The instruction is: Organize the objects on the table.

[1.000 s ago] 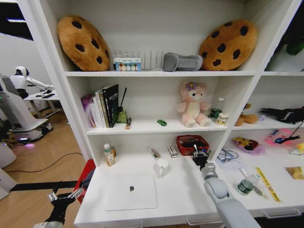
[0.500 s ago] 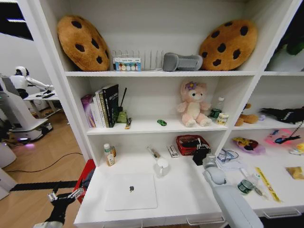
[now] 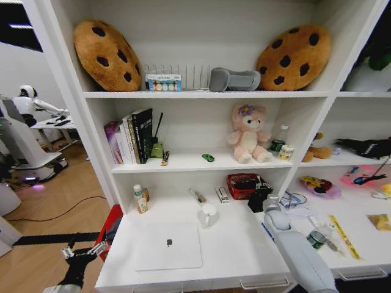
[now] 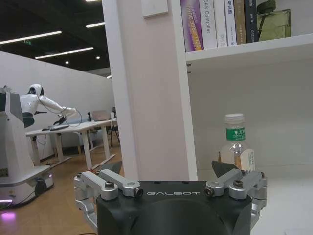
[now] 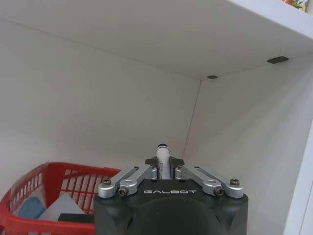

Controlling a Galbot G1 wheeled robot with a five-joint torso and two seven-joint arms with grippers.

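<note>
On the white table (image 3: 232, 244) a silver laptop (image 3: 168, 246) lies shut at the front left. My right gripper (image 3: 259, 196) hovers at the back beside the red basket (image 3: 243, 183). In the right wrist view the right gripper (image 5: 164, 164) is shut on a pen (image 5: 163, 157) whose dark tip points up, with the basket (image 5: 54, 193) at the lower left. A blue pen (image 3: 267, 231) lies on the table by my right arm. A green toy car (image 3: 208, 157) sits on the shelf above. My left gripper (image 3: 79, 251) hangs open off the table's left end.
A green-labelled bottle (image 3: 140, 199) stands at the back left, also seen as the bottle (image 4: 236, 147) past my left gripper (image 4: 168, 171). A white cup (image 3: 208, 215) and another pen (image 3: 197, 195) sit mid-table. Clutter covers the desk to the right (image 3: 342, 232). Books (image 3: 131, 137) stand at the shelf's left end.
My right gripper has moved back and slightly right, closer to the red basket, with the pen in it. The blue pen beside the arm has come into sight. The left arm has not moved.
</note>
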